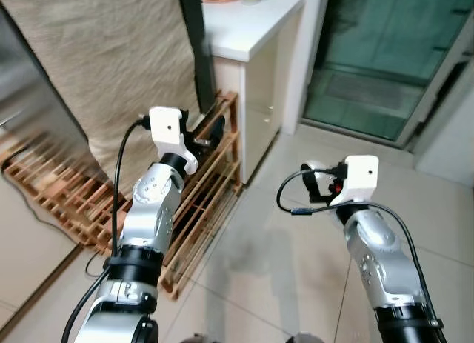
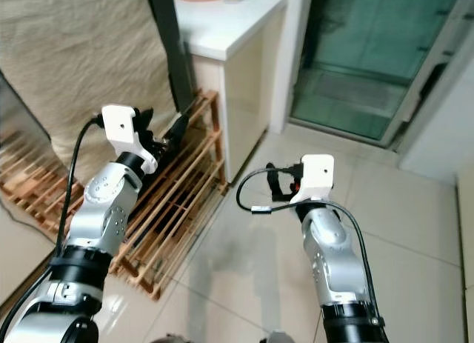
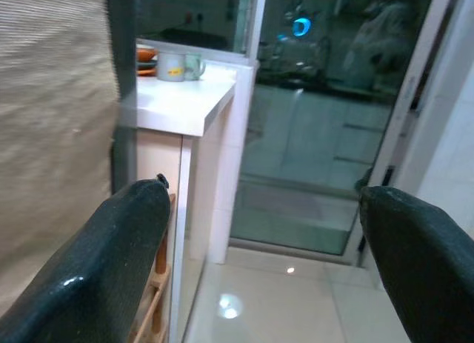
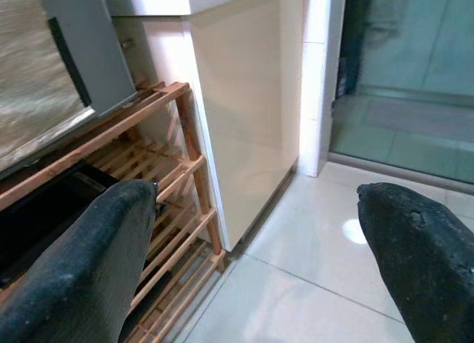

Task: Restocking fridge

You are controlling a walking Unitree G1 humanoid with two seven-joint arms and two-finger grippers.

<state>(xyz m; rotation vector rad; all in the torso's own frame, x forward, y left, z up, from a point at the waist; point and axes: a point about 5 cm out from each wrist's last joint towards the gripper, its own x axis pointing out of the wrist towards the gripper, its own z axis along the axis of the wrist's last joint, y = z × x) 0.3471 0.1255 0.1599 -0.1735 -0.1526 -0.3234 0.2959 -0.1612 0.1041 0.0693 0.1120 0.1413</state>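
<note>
So you're basically at square one on the restocking, as far as I can judge. Both grippers are empty: the left gripper (image 3: 263, 269) has its two black fingers spread wide with nothing between them, and the right gripper (image 4: 255, 261) is the same, fingers well apart and just the cabinet side, the end of the rack and floor showing in the gap.

In the head camera, your left arm sits at centre left of the frame, held out over the wooden rack (image 1: 189, 202) that runs along the lower left. Your right arm is at lower right, over the pale floor tiles (image 1: 296, 284).

There's a white counter (image 1: 248, 28) at the top middle with a mug (image 3: 172, 65) and what looks like some plates on it, and a glass sliding door (image 1: 392, 54) fills the upper right. A beige cloth (image 1: 104, 61) hangs across the upper left.

The fridge is the tricky bit. There's a shiny metallic surface (image 1: 29, 106) at the far left edge that might be it, but I honestly can't tell. And I don't see any groceries or bottles to load anywhere.

So my read: nothing picked up, nothing put away. You've got everything left to do: find the stock, grab it, get to the fridge, open it, load it.
</note>
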